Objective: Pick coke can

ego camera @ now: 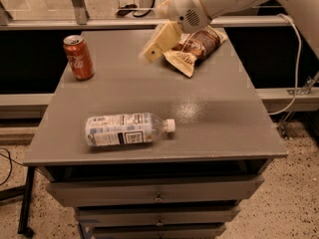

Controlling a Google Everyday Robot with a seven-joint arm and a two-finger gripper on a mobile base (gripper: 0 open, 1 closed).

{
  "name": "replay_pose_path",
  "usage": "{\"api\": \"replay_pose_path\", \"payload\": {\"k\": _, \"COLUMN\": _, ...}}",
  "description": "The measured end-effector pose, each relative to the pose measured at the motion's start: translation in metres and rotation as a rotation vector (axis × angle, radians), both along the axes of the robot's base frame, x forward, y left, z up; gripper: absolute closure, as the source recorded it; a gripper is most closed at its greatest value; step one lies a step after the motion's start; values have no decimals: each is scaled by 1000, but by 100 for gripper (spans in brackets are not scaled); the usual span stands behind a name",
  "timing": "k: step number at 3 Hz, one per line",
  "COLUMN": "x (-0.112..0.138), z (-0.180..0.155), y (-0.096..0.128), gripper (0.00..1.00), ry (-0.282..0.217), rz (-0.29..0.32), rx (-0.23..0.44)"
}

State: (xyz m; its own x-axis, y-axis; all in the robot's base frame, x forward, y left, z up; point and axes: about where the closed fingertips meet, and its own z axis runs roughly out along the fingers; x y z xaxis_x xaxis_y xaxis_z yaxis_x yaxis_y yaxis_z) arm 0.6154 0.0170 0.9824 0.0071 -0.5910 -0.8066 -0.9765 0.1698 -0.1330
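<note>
The coke can point(79, 57) is red-orange with white script and a silver top. It stands upright at the back left of the grey table point(209, 118). My gripper point(149, 53) hangs above the back middle of the table, to the right of the can and well apart from it. Its cream fingers point(160, 40) point down and to the left and hold nothing that I can see.
A clear plastic bottle point(127, 129) with a white label and cap lies on its side near the table's front. A brown snack bag point(195, 47) lies at the back right, partly behind my gripper. Drawers sit below the tabletop. A white cable point(295, 68) hangs at the right.
</note>
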Motion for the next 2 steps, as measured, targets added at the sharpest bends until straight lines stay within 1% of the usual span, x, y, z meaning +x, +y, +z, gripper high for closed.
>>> {"api": "replay_pose_path", "payload": {"k": 1, "x": 22, "z": -23, "y": 53, "gripper": 0, "ry": 45, "rz": 13, "rx": 128}}
{"api": "replay_pose_path", "payload": {"k": 2, "x": 50, "z": -52, "y": 111, "gripper": 0, "ry": 48, "rz": 44, "rx": 212}}
